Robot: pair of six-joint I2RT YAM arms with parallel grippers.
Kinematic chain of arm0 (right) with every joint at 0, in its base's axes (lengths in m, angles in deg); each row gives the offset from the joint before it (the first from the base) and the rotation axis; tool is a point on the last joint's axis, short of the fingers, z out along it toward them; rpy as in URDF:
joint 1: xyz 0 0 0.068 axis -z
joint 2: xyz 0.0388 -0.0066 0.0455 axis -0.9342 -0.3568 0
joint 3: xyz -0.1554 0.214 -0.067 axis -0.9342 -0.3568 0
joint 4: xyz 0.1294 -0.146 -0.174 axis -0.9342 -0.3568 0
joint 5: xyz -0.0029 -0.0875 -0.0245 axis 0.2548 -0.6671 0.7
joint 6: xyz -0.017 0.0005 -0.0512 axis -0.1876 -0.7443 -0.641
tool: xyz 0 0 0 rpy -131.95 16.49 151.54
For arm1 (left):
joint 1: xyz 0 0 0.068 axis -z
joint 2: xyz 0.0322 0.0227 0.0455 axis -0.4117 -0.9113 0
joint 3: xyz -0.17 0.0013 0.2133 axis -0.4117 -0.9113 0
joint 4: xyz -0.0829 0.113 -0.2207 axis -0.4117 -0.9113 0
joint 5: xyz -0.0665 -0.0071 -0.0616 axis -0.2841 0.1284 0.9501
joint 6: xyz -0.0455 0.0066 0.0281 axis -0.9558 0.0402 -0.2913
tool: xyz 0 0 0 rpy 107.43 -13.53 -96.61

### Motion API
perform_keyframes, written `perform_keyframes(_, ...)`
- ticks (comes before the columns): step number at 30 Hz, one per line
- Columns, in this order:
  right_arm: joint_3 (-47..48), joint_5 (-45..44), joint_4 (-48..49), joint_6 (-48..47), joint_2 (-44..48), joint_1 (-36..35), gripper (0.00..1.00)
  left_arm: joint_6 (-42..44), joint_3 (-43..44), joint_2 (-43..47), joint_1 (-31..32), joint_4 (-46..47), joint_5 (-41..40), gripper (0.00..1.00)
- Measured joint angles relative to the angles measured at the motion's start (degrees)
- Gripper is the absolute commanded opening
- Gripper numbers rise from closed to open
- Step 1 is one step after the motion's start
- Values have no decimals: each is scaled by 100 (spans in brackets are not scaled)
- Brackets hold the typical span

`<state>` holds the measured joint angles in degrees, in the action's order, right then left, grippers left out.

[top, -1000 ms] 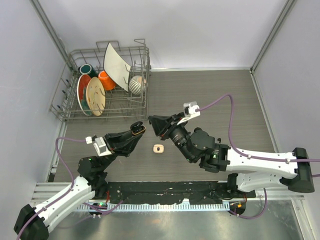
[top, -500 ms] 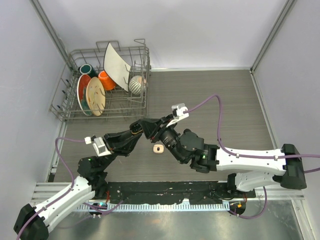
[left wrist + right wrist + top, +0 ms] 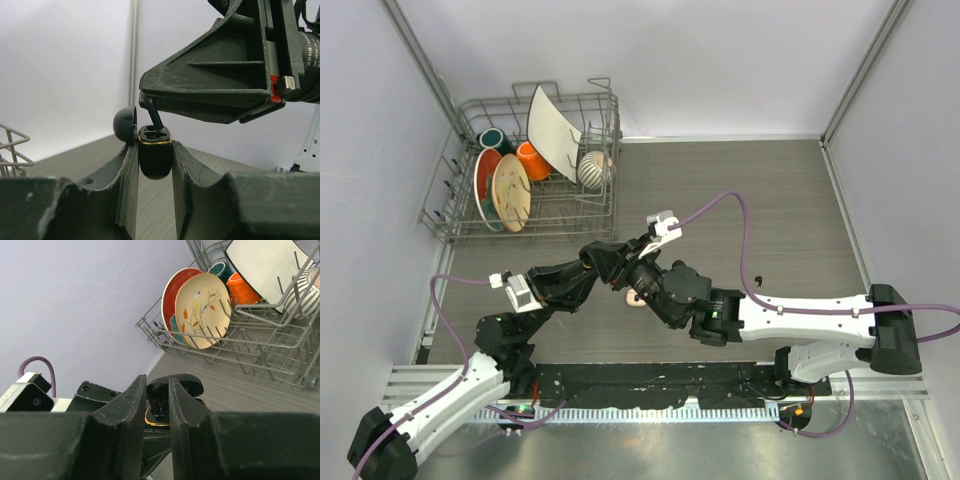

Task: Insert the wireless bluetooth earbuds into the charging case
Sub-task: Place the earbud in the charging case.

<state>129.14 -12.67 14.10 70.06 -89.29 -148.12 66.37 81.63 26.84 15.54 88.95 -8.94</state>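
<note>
The left tool (image 3: 598, 262) squeezes a black case (image 3: 155, 162). The right tool (image 3: 157, 390) pinches a black earbud (image 3: 152, 115). A grey table (image 3: 770, 200) lies below them, with pale walls (image 3: 720, 70) around.

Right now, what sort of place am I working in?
Probably a lab test booth: plain white walls box in a wood-grain table, with a wire dish rack of plates in its far-left corner.

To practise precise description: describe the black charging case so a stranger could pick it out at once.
From the wire dish rack, come toward the middle of the table: clamped in the left gripper is the black charging case, lid open. Unlike the cream case lying on the table beneath, it is glossy black with a gold rim.
</note>
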Motion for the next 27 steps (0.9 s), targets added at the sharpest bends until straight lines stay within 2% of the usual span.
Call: perform_keyframes(27,59,11,-22,28,-160,-52,1,0,0,-96,15,125,-46,0)
